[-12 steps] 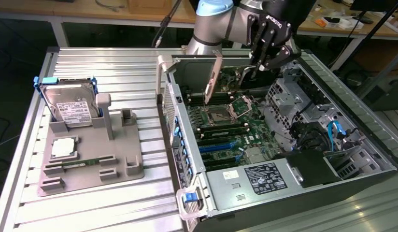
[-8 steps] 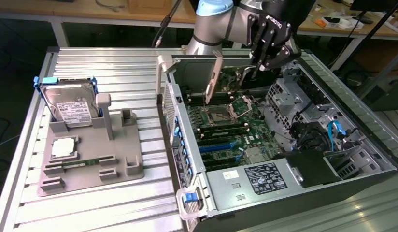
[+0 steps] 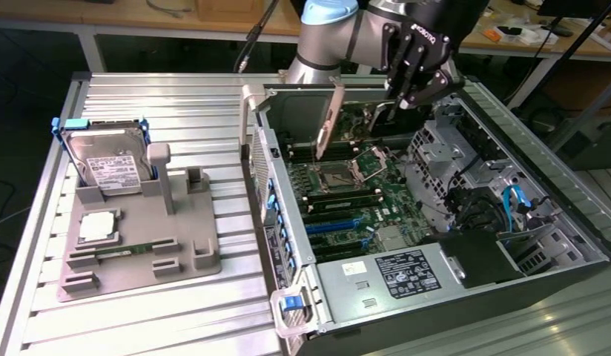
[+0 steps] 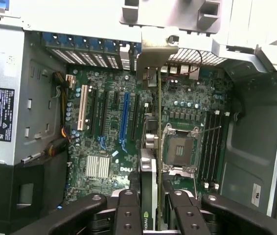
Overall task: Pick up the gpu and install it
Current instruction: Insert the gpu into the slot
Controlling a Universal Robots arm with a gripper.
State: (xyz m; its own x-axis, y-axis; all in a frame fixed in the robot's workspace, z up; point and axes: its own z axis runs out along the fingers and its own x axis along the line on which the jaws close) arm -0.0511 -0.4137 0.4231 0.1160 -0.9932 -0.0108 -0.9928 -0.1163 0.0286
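My gripper [image 3: 412, 95] hangs above the open computer case [image 3: 285, 222], shut on the gpu [image 3: 357, 113]. The card hangs edge-on above the motherboard [image 3: 357, 194], with its silvery end bracket [image 3: 331, 122] toward the case's rear wall. In the wrist view the gpu [image 4: 150, 169] is a narrow dark strip running from between the two black fingers [image 4: 127, 208] to its bracket [image 4: 156, 46] near the rear slot openings. It hovers between the blue expansion slot [image 4: 124, 117] and the CPU socket [image 4: 178, 147], and I cannot tell whether it touches the board.
On the exterior view's left, a grey fixture [image 3: 137, 245] holds a silver hard drive [image 3: 107, 159], a processor [image 3: 98, 226] and a green memory stick [image 3: 127, 251]. Inside the case sit the power supply [image 3: 405, 271], drive cages [image 3: 454, 156] and blue cables [image 3: 513, 204].
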